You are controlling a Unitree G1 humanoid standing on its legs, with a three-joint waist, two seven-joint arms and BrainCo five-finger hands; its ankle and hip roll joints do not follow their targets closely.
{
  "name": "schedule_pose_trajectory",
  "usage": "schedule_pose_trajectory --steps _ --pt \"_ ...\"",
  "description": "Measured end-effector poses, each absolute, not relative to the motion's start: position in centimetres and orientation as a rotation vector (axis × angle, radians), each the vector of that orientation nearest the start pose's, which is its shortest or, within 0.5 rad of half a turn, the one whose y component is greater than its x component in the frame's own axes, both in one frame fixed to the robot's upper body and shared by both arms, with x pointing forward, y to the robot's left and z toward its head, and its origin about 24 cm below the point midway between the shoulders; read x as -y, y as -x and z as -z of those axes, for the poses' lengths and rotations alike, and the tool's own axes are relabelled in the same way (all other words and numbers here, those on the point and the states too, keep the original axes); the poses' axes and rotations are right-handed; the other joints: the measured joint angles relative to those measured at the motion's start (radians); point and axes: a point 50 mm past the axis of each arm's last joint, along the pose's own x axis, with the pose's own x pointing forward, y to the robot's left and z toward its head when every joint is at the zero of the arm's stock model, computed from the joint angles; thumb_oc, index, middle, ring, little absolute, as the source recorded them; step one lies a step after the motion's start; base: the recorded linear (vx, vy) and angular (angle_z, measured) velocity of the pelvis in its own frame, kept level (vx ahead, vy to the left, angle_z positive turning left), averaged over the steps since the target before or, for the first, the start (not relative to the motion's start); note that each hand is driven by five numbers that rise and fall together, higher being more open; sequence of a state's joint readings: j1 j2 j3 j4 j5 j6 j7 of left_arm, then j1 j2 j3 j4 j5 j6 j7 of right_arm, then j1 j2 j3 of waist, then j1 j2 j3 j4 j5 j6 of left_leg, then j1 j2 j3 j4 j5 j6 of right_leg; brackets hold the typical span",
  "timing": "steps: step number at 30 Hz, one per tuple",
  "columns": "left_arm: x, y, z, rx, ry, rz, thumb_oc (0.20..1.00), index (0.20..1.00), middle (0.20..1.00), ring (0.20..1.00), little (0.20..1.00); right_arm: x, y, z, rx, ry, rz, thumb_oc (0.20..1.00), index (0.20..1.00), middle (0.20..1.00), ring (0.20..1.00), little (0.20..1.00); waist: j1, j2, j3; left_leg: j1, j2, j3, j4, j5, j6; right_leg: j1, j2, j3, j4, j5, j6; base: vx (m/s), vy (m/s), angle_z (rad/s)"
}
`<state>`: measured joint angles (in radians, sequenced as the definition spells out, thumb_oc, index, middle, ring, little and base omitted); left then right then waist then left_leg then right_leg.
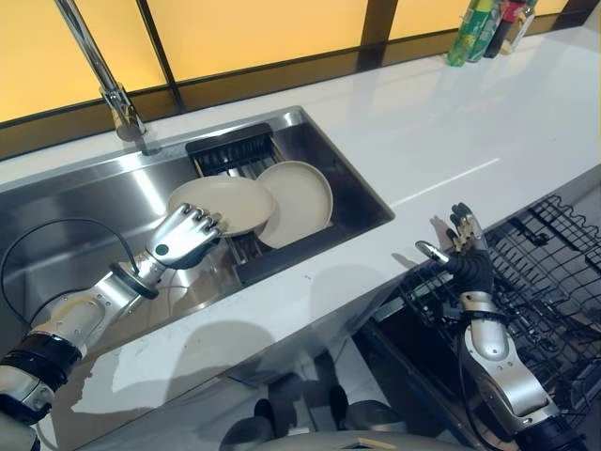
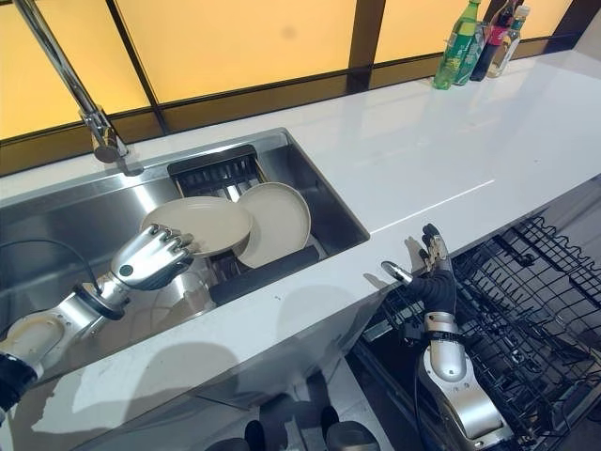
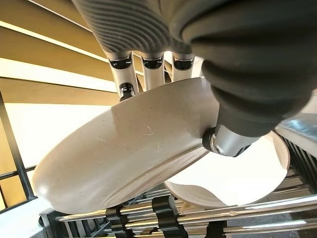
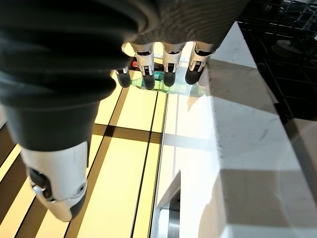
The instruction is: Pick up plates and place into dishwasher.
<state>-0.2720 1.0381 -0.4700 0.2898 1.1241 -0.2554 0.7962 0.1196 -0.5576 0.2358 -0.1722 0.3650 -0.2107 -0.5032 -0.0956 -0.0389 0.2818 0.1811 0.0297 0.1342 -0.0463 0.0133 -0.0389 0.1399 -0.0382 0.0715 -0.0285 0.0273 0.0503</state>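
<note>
Two cream plates lie on a dark rack in the steel sink (image 1: 56, 216). The nearer plate (image 1: 225, 200) overlaps the farther plate (image 1: 302, 199) and tilts up at its near edge. My left hand (image 1: 183, 238) grips that near edge, fingers over the rim and thumb under it; the left wrist view shows the held plate (image 3: 124, 148) pinched between them. My right hand (image 1: 460, 246) hovers open, fingers straight, beside the counter's front edge above the dishwasher rack (image 1: 545, 272).
A tall tap (image 1: 108, 85) rises behind the sink. Several bottles (image 2: 474, 42) stand at the counter's far right corner. The white counter (image 1: 451, 132) runs between the sink and the open dishwasher's black wire rack at lower right.
</note>
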Motion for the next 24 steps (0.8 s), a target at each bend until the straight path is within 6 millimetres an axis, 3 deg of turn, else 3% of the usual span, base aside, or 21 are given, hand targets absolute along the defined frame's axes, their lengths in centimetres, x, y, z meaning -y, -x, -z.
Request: schedule_pose_trajectory --steps 8,12,15,19,24 --pt "-26.2 -25.5 -8.5 0.791 -1.894 0.145 0.2 0.2 0.2 0.2 0.2 21.6 -21.7 -7.1 0.147 0.1 0.221 1.0 1.0 1.0 1.0 1.0 0.001 0.022 -0.019 0.032 -0.001 -0.002 -0.016 0.003 0.003 0.03 -0.001 -0.002 -0.008 -0.001 0.002 0.01 0.024 0.01" --pt "-26.8 -24.4 -8.0 0.761 -1.807 0.05 0.2 0.2 0.2 0.2 0.2 22.0 -21.2 -6.7 0.128 0.106 0.228 1.0 1.0 1.0 1.0 1.0 0.003 0.031 -0.039 0.039 -0.003 -0.003 -0.026 0.005 0.005 0.036 -0.002 -0.004 -0.014 -0.003 0.004 0.0 0.016 0.0" --pt "-27.0 -23.4 -8.8 0.78 -1.738 -0.065 0.2 0.2 0.2 0.2 0.2 22.8 -20.7 -6.6 0.116 0.114 0.245 1.0 1.0 1.0 1.0 1.0 0.007 0.032 -0.044 0.054 -0.004 -0.006 -0.038 0.008 0.008 0.051 -0.004 -0.009 -0.024 -0.004 0.006 -0.04 0.026 0.04" --pt "-26.3 -22.4 -11.6 0.899 -1.61 -0.235 0.2 0.2 0.2 0.2 0.2 24.5 -19.4 -6.6 0.099 0.136 0.276 1.0 1.0 1.0 1.0 1.0 0.029 0.033 -0.053 0.053 -0.009 -0.014 -0.041 0.008 0.008 0.058 -0.01 -0.018 -0.036 -0.005 0.007 -0.06 -0.002 0.07" --pt "-26.1 -20.7 -13.7 0.987 -1.417 -0.373 0.2 0.2 0.2 0.2 0.2 25.5 -18.0 -6.5 0.071 0.128 0.281 1.0 1.0 1.0 1.0 1.0 0.032 0.037 -0.111 0.051 -0.015 -0.027 -0.042 0.004 0.008 0.068 -0.015 -0.027 -0.054 -0.008 0.012 -0.1 0.011 0.05"
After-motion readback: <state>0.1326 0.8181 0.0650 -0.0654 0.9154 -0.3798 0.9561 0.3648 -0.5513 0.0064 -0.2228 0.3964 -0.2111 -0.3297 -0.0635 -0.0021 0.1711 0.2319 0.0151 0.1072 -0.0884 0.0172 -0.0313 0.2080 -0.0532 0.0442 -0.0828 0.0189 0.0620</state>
